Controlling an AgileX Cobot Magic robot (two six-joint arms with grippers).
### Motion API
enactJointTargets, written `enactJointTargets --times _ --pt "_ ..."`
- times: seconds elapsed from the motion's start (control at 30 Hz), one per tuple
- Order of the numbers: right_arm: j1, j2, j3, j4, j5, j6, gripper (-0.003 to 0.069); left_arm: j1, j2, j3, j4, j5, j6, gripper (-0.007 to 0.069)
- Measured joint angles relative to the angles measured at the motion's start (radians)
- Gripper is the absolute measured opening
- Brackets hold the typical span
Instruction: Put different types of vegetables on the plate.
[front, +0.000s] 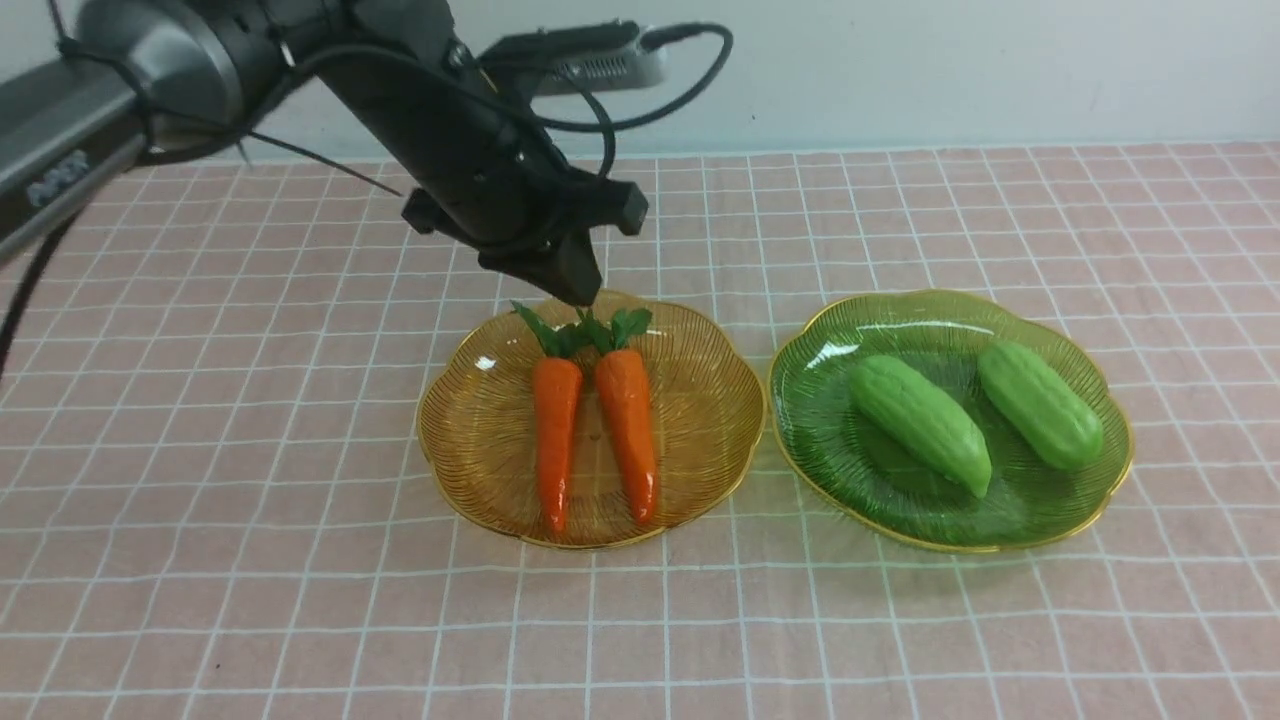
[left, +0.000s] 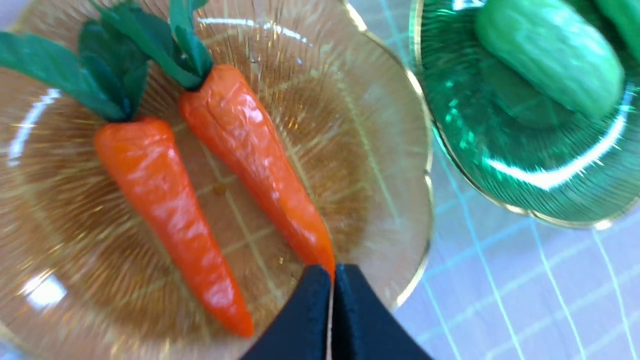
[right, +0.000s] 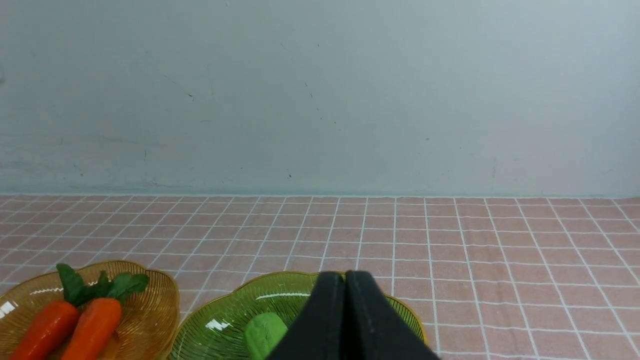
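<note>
Two orange carrots (front: 556, 440) (front: 629, 430) with green tops lie side by side on an amber glass plate (front: 690, 440). Two light-green bitter melons (front: 920, 420) (front: 1040, 403) lie on a green glass plate (front: 830, 450). My left gripper (front: 578, 290) hangs just above the carrots' leafy tops, shut and empty. In the left wrist view its closed fingers (left: 331, 272) sit over the tip of one carrot (left: 250, 155); the other carrot (left: 165, 210) lies beside it. My right gripper (right: 345, 277) is shut and empty; it does not show in the front view.
A pink checked cloth (front: 250, 560) covers the table. A pale wall (right: 320, 100) stands at the table's far edge. The left arm's cables and wrist camera (front: 590, 60) hang above the amber plate.
</note>
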Motion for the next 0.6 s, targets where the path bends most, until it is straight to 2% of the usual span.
enactJointTargets --times 0.23,0.4,0.6 --pt "0.000 -0.244 0.192 -0.217 0.019 0.000 -0.0016 0.000 -0.158 -0.001 0.099 0.062 0.001 -0.0003" --pt "0.000 -0.401 0.335 -0.258 0.048 -0.001 -0.0016 0.000 -0.259 -0.001 0.161 0.075 0.001 -0.0003" --pt "-0.001 -0.411 0.350 -0.340 0.095 -0.001 -0.0016 0.000 -0.413 0.091 0.206 0.077 -0.008 -0.0003"
